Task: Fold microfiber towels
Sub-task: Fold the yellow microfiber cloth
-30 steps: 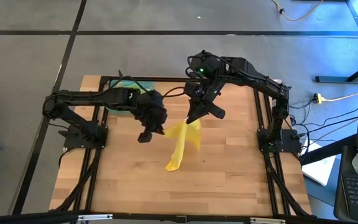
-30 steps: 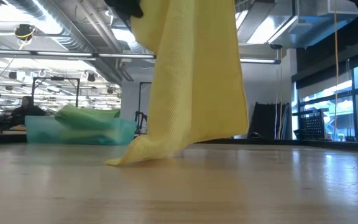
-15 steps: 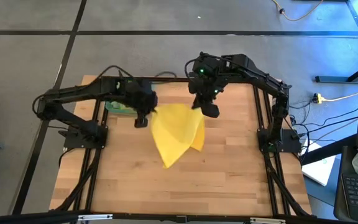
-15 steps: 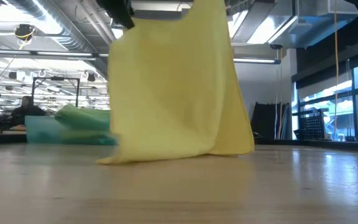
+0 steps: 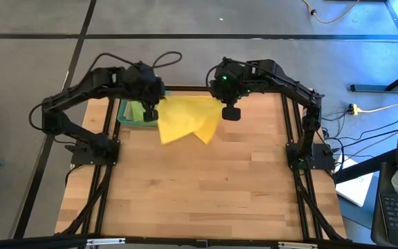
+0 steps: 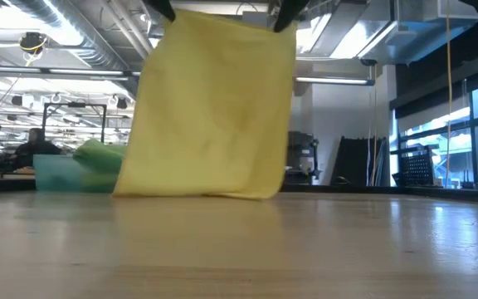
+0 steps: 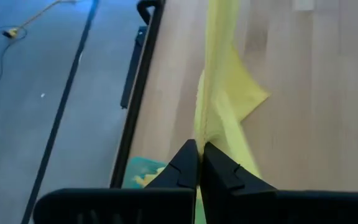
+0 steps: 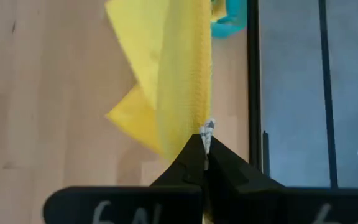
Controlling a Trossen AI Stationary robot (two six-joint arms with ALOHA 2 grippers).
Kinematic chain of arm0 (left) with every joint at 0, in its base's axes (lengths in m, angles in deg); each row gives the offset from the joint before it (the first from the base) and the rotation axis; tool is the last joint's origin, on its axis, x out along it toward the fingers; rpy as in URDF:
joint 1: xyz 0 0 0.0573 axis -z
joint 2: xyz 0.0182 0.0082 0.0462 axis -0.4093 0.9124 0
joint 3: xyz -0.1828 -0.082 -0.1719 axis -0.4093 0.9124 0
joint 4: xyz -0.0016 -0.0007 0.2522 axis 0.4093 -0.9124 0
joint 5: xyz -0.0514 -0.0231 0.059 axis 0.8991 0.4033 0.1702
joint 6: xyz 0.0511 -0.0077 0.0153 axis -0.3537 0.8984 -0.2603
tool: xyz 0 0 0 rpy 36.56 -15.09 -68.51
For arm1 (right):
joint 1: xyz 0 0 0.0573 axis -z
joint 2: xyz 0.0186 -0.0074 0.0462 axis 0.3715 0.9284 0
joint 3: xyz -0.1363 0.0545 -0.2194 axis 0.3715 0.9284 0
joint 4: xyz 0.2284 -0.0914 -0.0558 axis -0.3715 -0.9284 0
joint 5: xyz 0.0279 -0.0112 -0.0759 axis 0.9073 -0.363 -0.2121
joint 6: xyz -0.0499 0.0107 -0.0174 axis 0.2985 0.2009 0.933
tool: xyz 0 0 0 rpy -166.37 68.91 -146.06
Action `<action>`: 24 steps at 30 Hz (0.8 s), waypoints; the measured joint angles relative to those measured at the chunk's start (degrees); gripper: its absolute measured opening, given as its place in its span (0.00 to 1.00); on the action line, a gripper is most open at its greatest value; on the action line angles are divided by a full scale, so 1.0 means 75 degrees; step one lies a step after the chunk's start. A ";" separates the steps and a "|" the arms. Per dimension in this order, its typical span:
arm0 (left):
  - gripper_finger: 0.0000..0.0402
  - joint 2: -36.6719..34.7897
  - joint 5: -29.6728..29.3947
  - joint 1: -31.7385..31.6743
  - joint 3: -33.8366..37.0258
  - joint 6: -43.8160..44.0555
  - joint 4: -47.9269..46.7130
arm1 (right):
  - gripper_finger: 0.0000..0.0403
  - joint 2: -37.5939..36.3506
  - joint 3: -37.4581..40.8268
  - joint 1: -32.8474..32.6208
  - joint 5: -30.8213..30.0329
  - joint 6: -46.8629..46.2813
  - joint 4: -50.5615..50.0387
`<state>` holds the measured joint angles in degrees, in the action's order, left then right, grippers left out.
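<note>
You have a wooden desk (image 5: pixel 206 187) of pale butcher-block planks, edged by a black metal frame (image 5: pixel 290 124). At about eleven o'clock on the desk sits a translucent teal tray (image 6: pixel 56 174). Beyond the desk, at three o'clock, a yellow cable (image 5: pixel 382 107) runs across the grey floor (image 5: pixel 33 69). Far behind the tray you can make out a seated person (image 6: pixel 33 145) under long ceiling lights (image 6: pixel 73 73).

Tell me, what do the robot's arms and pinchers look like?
Both arms are black and jointed, with black cables looping off them. The right arm shows a small green light. Each gripper, left and right, has two dark pointed fingers; the right wrist bears white markings.
</note>
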<state>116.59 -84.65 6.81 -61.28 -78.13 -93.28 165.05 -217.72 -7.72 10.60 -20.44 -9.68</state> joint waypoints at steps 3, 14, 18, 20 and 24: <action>0.00 0.0003 -0.0228 0.0011 -0.0461 0.0039 -0.0262 | 0.01 -0.0115 0.0000 -0.0099 -0.0443 0.0000 0.0100; 0.00 0.0000 -0.0571 0.0012 -0.1043 -0.0084 -0.0470 | 0.01 -0.0738 0.0000 -0.0251 -0.0298 0.0713 0.0834; 0.00 0.0015 -0.1134 0.0032 -0.1043 -0.0320 -0.0290 | 0.01 -0.0877 -0.0001 -0.0267 -0.1561 0.0771 0.1121; 0.00 0.0070 -0.1165 0.0023 -0.1046 -0.0334 -0.0205 | 0.01 -0.0919 -0.0002 -0.0238 -0.1660 0.0798 0.1111; 0.00 0.0108 -0.1042 0.0032 -0.1046 -0.0252 -0.0298 | 0.02 -0.1011 -0.0009 -0.0169 -0.0725 0.0800 0.0892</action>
<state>117.40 -92.46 7.06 -69.13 -80.02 -95.52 157.46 -217.79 -8.99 5.16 -14.44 -2.99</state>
